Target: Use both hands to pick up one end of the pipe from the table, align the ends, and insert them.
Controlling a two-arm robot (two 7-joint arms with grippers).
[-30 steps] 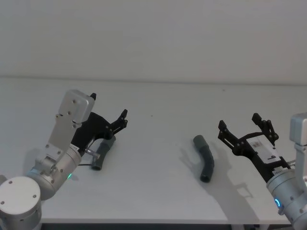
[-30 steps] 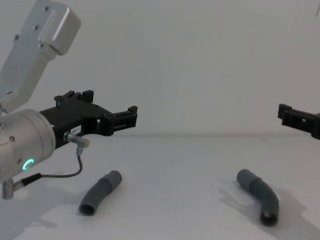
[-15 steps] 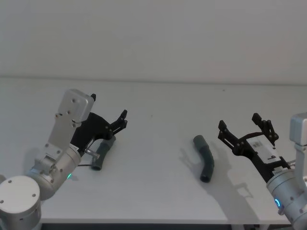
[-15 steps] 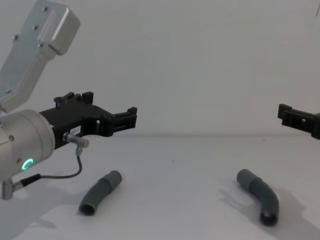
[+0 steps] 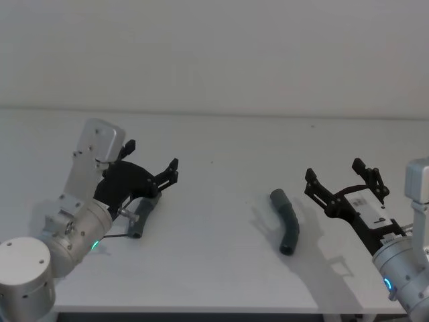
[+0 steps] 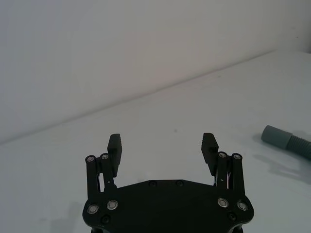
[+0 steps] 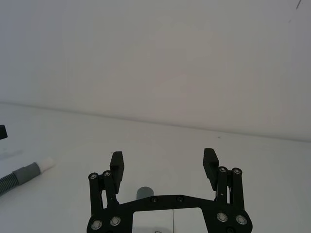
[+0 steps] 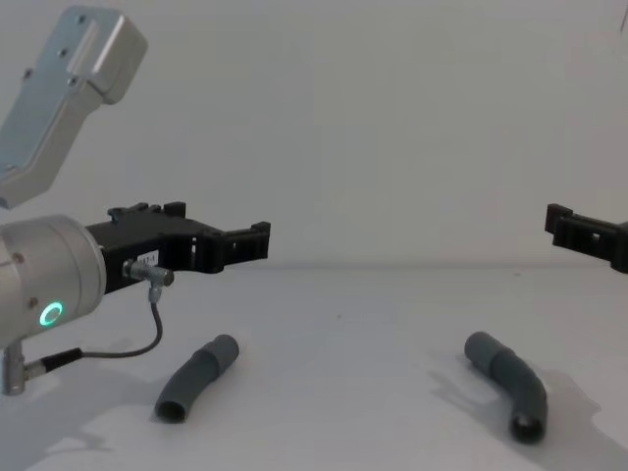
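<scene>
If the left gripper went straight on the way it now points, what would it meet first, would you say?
Nothing close, it seems: the left gripper, open, points across the table toward the back wall. One pipe piece lies off to the side of that line, though depth is uncertain.

Stock before me: pipe pieces, two: left pipe piece (image 5: 142, 216), right pipe piece (image 5: 287, 223). My grippers, two: left gripper (image 5: 153, 155), right gripper (image 5: 333, 169). Table (image 5: 214, 275), one.
</scene>
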